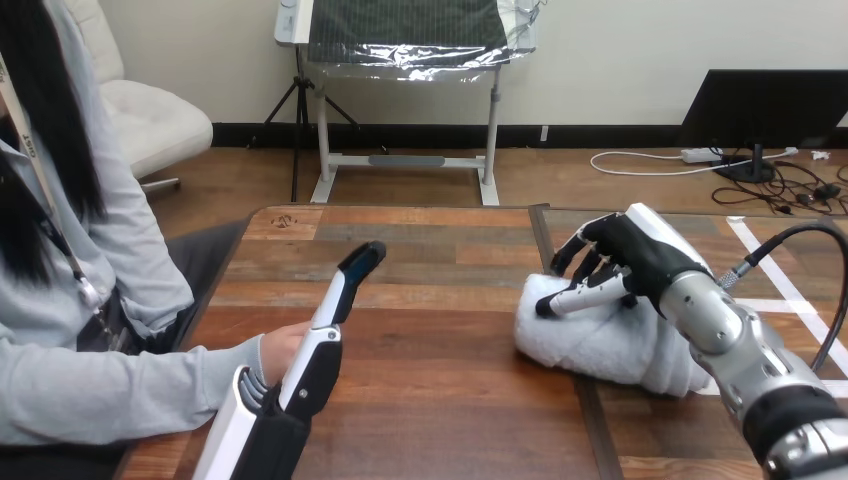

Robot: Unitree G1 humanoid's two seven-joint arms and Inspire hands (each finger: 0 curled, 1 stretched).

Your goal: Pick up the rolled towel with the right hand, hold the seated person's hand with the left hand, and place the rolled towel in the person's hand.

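So, person's hand [281, 350]: on the worktop [440, 400], just behind the left hand's palm; touching or just apart, can't tell.
Left hand [318, 372]: fingers straight, fully open, holding nothing; edge-up beside the person's hand, not curled round it.
Rolled towel [610, 345]: lying on the worktop, well to the right of the left hand, directly under the right hand.
Right hand [625, 262]: fingers and thumb curled down onto the towel's upper end, gripping it; towel not lifted.
Done: towel grasp looks made.
Left: lift the towel, close the left hand on the person's hand, carry the towel across, set it in their hand.
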